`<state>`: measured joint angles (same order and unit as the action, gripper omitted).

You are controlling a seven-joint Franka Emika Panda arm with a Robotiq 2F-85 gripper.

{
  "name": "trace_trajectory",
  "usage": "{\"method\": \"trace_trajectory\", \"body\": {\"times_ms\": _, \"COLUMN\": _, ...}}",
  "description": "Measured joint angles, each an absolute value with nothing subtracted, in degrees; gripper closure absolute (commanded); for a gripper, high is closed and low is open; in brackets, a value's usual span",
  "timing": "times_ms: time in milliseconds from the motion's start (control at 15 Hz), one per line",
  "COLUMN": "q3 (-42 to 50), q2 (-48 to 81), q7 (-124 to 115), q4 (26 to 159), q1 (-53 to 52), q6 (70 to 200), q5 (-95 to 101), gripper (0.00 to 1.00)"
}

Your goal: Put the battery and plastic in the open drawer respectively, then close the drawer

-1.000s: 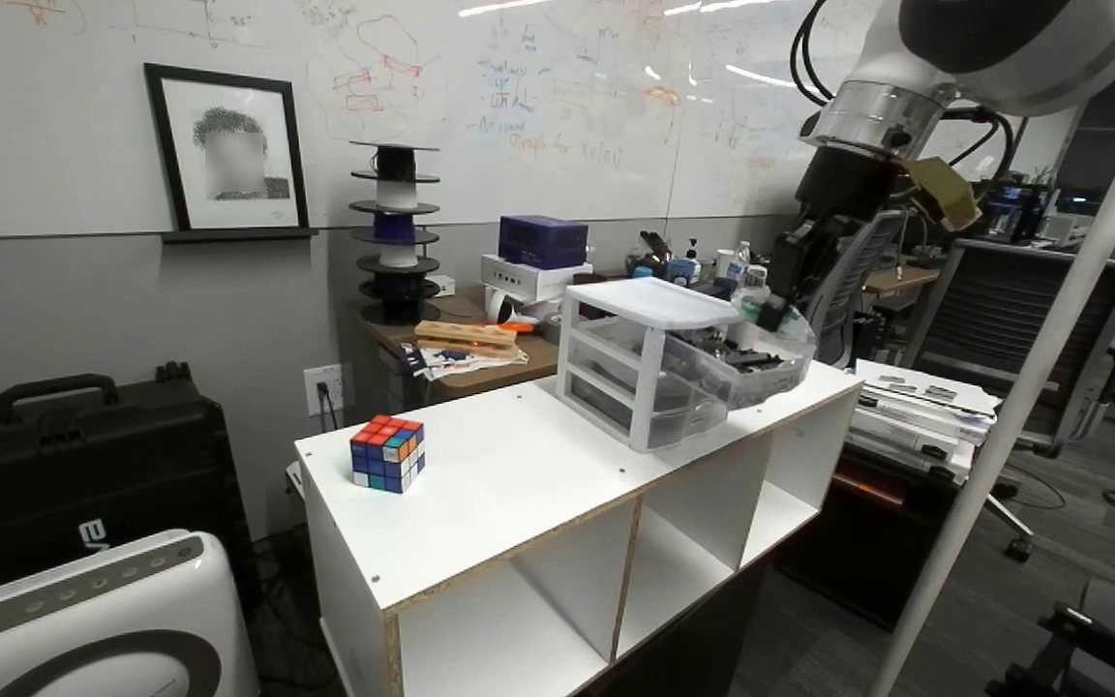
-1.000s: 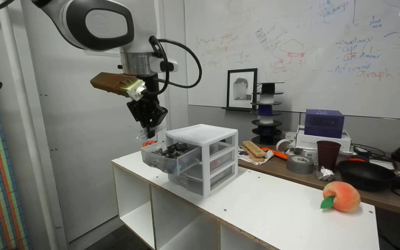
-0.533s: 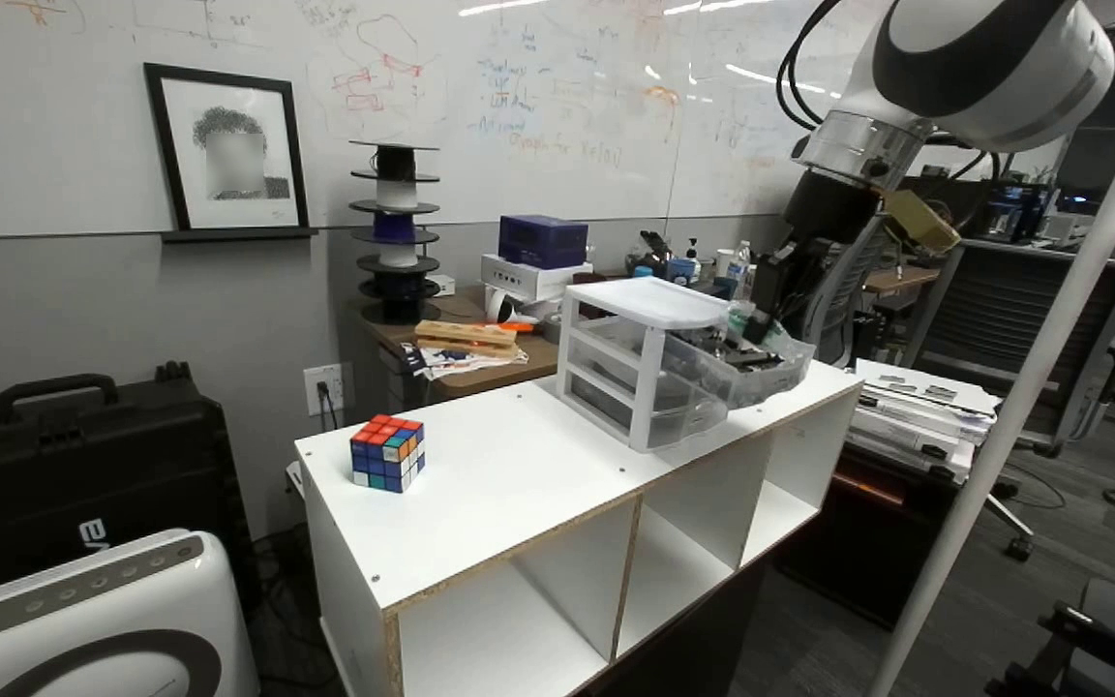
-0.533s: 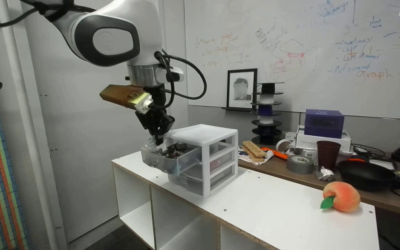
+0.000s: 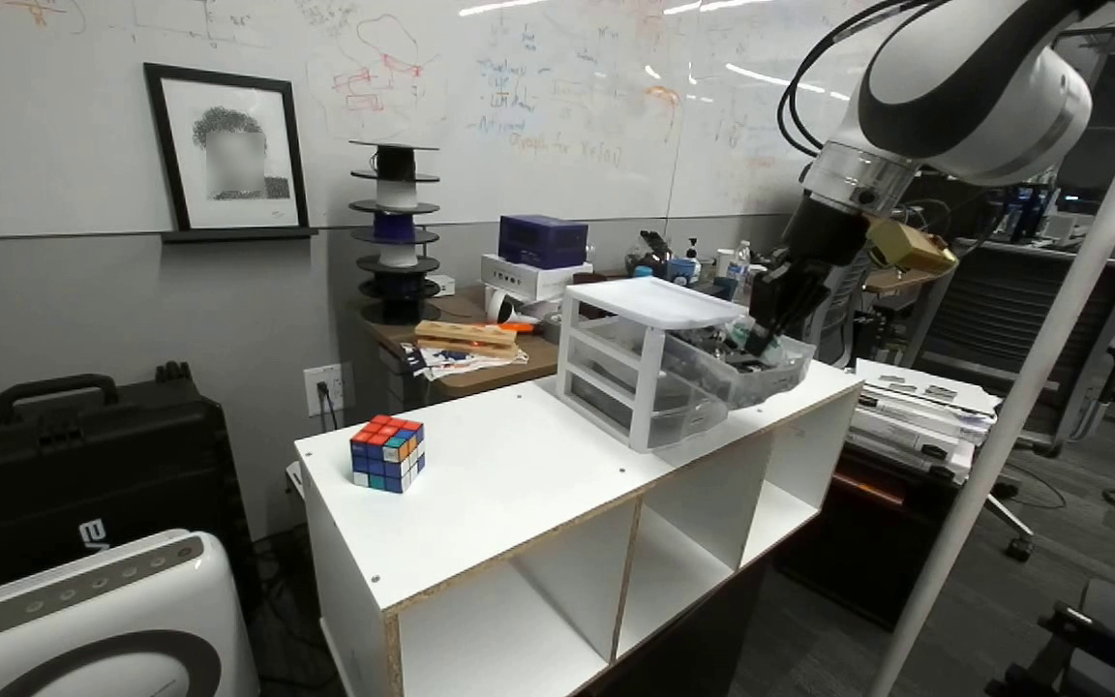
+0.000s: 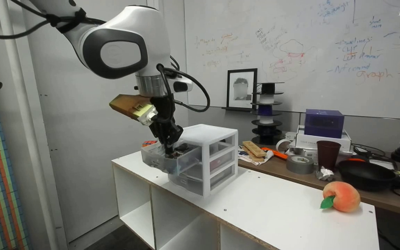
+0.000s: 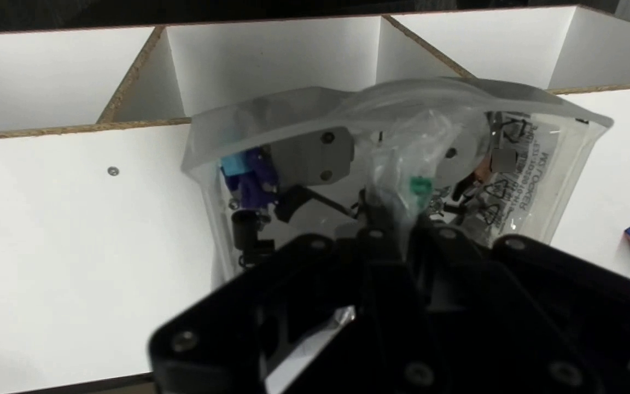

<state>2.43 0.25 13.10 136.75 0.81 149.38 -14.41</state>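
near the front, inside the open drawer point(image 6: 160, 162), clear plastic point(image 7: 410, 164) is held pinched by the gripper point(image 7: 401, 229); it should be released low, edges tucked down, so nothing is snagged when the drawer is pushed in. the battery cannot be made out.

In exterior view, drawer unit point(image 6: 208, 133) mid-frame on shelf point(image 6: 266, 206); pulled-out drawer point(image 6: 160, 163) juts left, gripper point(image 6: 169, 151) at its opening. Peach point(image 6: 342, 196) on shelf, lower right; desk point(image 6: 276, 168) behind. Wrist view: plastic point(image 7: 405, 156) over drawer's contents point(image 7: 307, 161).
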Motion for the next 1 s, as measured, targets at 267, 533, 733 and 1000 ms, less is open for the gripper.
{"method": "trace_trajectory", "body": {"times_ms": 267, "q3": 2.6, "q2": 0.1, "q7": 11.7, "q4": 137.2, "q1": 1.9, "q6": 148.7, "q5": -14.4, "gripper": 0.64}}
{"method": "trace_trajectory", "body": {"times_ms": 533, "q3": 2.8, "q2": -0.3, "q7": 11.2, "q4": 137.2, "q1": 2.4, "q6": 147.2, "q5": -14.6, "gripper": 0.48}}
{"method": "trace_trajectory", "body": {"times_ms": 733, "q3": 3.1, "q2": -0.7, "q7": 10.7, "q4": 137.2, "q1": 2.6, "q6": 147.1, "q5": -14.9, "gripper": 0.25}}
{"method": "trace_trajectory", "body": {"times_ms": 1000, "q3": 3.3, "q2": -1.2, "q7": 10.0, "q4": 137.1, "q1": 2.6, "q6": 147.1, "q5": -15.3, "gripper": 0.0}}
